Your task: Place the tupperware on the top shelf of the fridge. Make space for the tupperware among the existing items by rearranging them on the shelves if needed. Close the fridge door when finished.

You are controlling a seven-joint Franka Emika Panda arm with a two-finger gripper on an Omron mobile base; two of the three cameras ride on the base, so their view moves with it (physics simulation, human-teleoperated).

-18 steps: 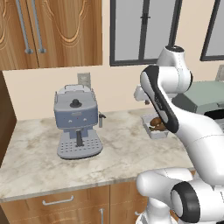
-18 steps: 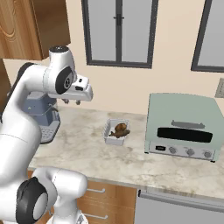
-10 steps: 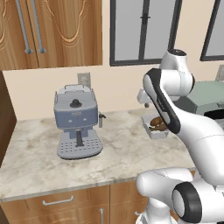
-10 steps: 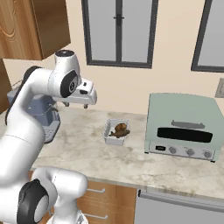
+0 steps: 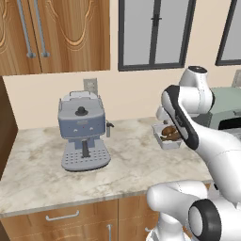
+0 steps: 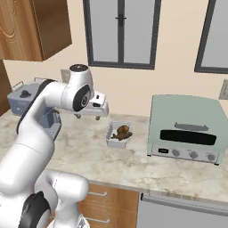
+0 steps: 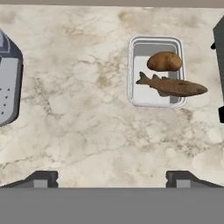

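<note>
The tupperware (image 7: pixel 155 71) is a small whitish rectangular tub with a raised rim, holding a brown fish and a rounded brown lump (a potato, by its look). It sits on the marble counter (image 7: pixel 87 118) just left of the pale green toaster oven (image 6: pixel 186 128), well to the right of the grey coffee machine (image 5: pixel 83 130). No label or writing can be read anywhere. The gripper (image 7: pixel 112 179) hangs above the counter, fingers spread wide and empty, apart from the tub.

The tupperware (image 6: pixel 118 134) rests on the tabletop (image 6: pixel 133 164), between the coffee machine (image 5: pixel 83 132) to its left and the toaster oven (image 6: pixel 187 129) to its right. A fish (image 7: pixel 171 85) and a potato (image 7: pixel 164 61) lie inside it. The gripper (image 6: pixel 91 116) hangs above the tabletop, left of the tupperware.
</note>
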